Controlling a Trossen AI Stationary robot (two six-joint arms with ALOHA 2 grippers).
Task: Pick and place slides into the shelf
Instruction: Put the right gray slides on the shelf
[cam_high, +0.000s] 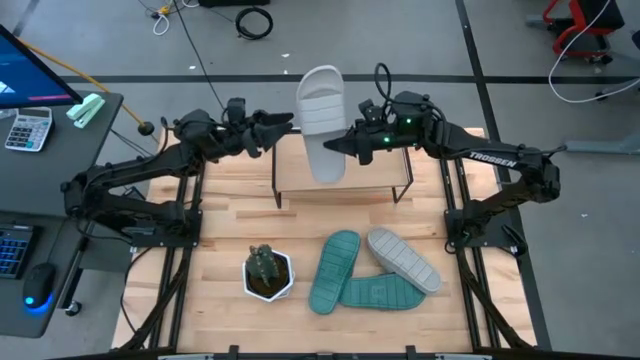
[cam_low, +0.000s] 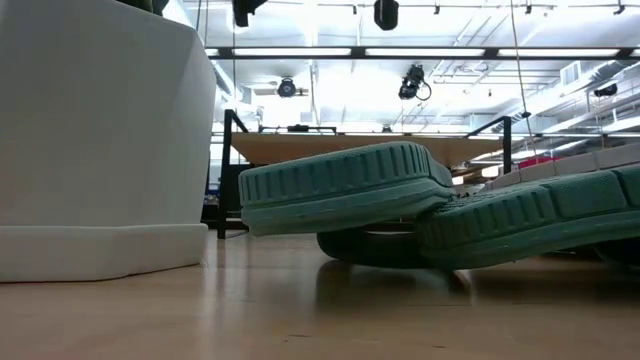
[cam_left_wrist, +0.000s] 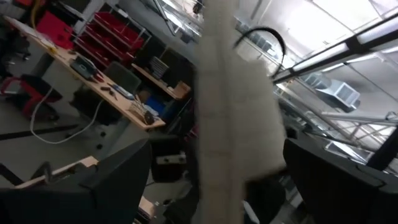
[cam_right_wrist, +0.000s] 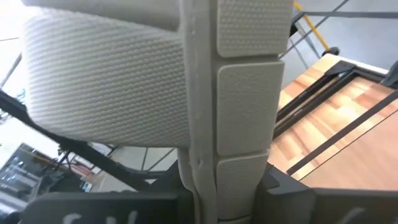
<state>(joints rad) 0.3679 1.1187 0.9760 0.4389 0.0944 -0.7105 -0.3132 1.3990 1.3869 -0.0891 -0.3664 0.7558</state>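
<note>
The left gripper (cam_high: 283, 128) stands just left of the light grey slide (cam_high: 322, 120), its fingers spread wide and clear of the rubber, so it carries none of the load. The slide hangs above the shelf (cam_high: 290, 150), sole edge gripped from the right; its toe overhangs the shelf's far edge and its heel points toward the near legs. The right gripper (cam_high: 352, 143) is closed narrowly on that grey slide's rim, which the right wrist view shows as the ribbed strap and textured sole (cam_right_wrist: 242, 93) standing on edge between the fingers.

The step in hand looks like passing this slide to the left gripper. To do it well, the right arm should hold the slide steady and wait for the left gripper to close on it before letting go. The left gripper should move in to the slide's left edge and close on it.

Near the table's front, right of the potted plant (cam_high: 268, 272), two teal slides (cam_high: 334, 268) and the second grey slide (cam_high: 403, 259) lie overlapping, still to be shelved.
</note>
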